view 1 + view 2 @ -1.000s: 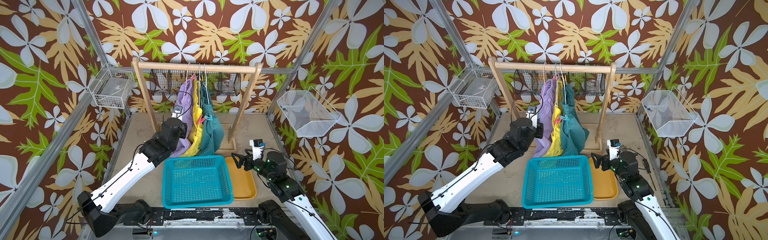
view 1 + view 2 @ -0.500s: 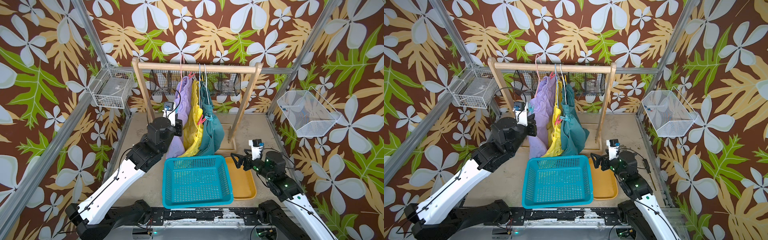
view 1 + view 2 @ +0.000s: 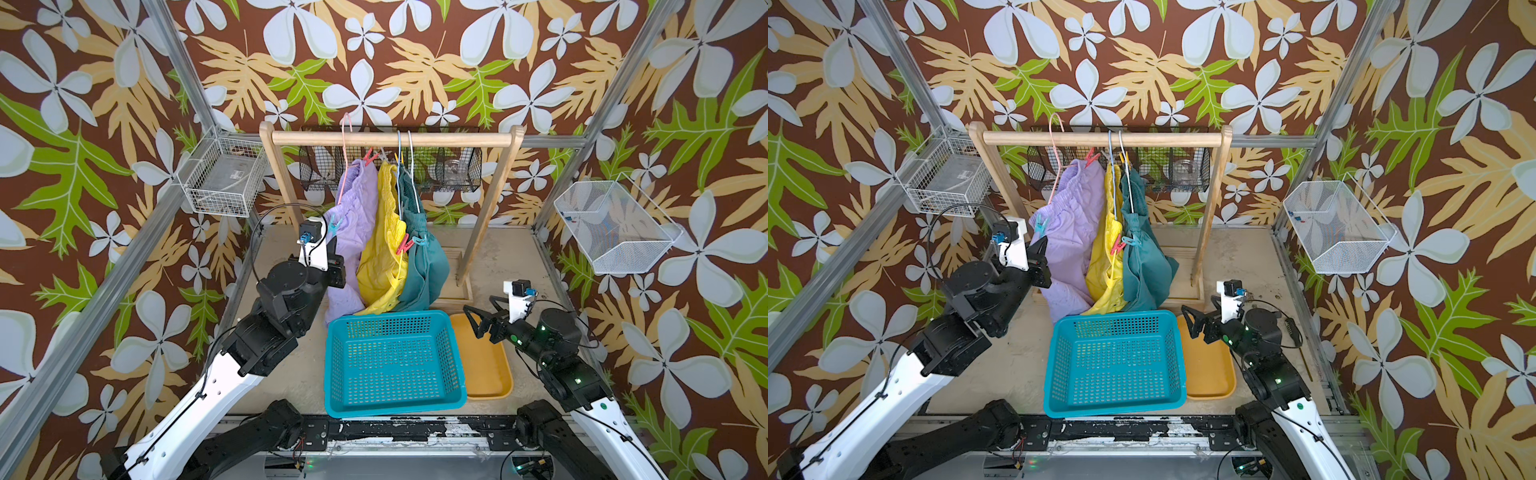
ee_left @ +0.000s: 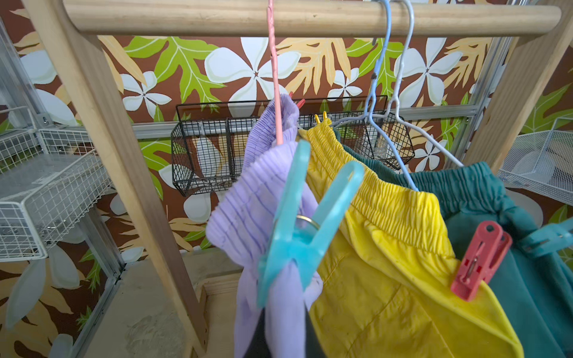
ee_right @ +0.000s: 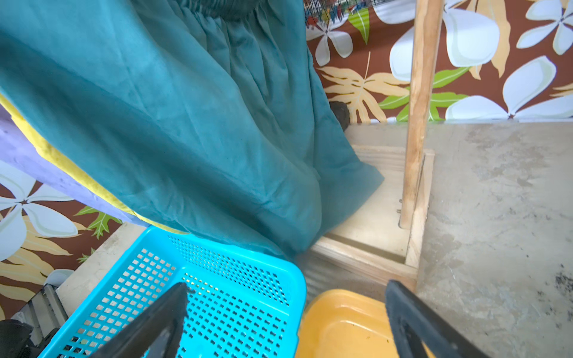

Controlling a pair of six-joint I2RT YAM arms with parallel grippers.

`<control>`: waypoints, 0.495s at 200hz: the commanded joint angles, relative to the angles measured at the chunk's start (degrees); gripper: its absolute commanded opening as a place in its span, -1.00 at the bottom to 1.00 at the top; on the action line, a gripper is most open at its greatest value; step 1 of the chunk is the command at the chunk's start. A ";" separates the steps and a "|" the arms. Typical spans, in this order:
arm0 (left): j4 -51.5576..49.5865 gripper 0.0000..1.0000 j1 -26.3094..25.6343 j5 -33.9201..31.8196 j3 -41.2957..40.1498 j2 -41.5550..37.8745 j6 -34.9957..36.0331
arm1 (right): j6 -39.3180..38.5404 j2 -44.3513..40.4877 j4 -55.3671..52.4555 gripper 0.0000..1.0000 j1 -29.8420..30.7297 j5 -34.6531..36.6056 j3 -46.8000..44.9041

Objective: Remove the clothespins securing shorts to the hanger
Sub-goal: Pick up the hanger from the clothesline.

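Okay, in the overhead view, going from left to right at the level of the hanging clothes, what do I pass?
white wire basket → lilac shorts → yellow shorts → teal shorts → white mesh bin

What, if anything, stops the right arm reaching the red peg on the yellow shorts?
Probably yes, from the front. The red peg juts from the yellow shorts at their near end. The teal shorts hang beside it, toward the open right gripper, so a sideways reach might brush them.
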 commanded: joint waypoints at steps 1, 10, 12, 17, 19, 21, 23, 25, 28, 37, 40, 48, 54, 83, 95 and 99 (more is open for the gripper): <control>7.65 -1.00 0.05 -0.63 -1.09 -1.45 2.90 | 1.30 0.93 3.13 0.99 0.06 -1.52 -0.41; 9.26 -1.00 0.04 -0.38 -1.47 -1.86 3.58 | 1.77 1.25 3.72 0.99 0.06 -1.77 -0.76; 9.69 -1.00 0.04 -0.45 -1.54 -1.90 3.75 | 1.81 1.26 3.82 0.99 0.06 -1.76 -0.86; 10.57 -1.00 0.04 -0.42 -1.60 -1.91 4.19 | 1.97 1.28 4.05 0.99 0.06 -1.72 -1.13; 10.96 -1.00 0.04 -0.46 -1.66 -1.96 4.39 | 2.06 1.22 4.14 0.99 0.06 -1.70 -1.24; 11.23 -1.00 0.04 -0.47 -1.67 -1.95 4.55 | 2.19 1.18 4.23 1.00 0.06 -1.65 -1.37; 11.52 -1.00 0.04 -0.47 -1.61 -1.99 4.65 | 2.26 1.11 4.32 1.00 0.06 -1.61 -1.47; 11.77 -1.00 0.04 -0.47 -1.59 -2.00 4.74 | 2.33 1.02 4.36 1.00 0.06 -1.52 -1.50; 12.45 -1.00 0.04 -0.47 -1.66 -2.14 4.84 | 2.44 0.85 4.50 1.00 0.06 -1.38 -1.78; 15.14 -1.00 0.04 0.62 -2.30 -2.73 5.34 | 2.78 0.38 4.79 0.99 0.06 -1.03 -2.22; 16.07 -1.00 0.04 1.07 -2.49 -2.90 5.61 | 2.89 0.28 4.88 0.99 0.06 -0.99 -2.41; 17.57 -1.00 0.04 2.08 -2.60 -3.20 5.77 | 3.06 -0.11 4.74 0.99 0.06 -0.89 -2.63; 17.74 -1.00 0.04 2.34 -2.28 -3.19 5.77 | 3.08 -0.39 4.58 1.00 0.06 -0.90 -2.64; 14.12 -1.00 0.04 6.28 -3.57 -4.94 6.30 | 2.82 -2.12 3.92 0.99 0.06 -2.14 -2.63; 13.99 -1.00 0.05 8.58 -7.27 -8.40 6.14 | 2.61 -3.48 4.14 0.99 0.06 -2.77 -2.81; 13.74 -1.00 0.05 9.30 -8.44 -9.67 6.12 | 2.57 -3.97 4.27 0.99 0.06 -3.05 -2.89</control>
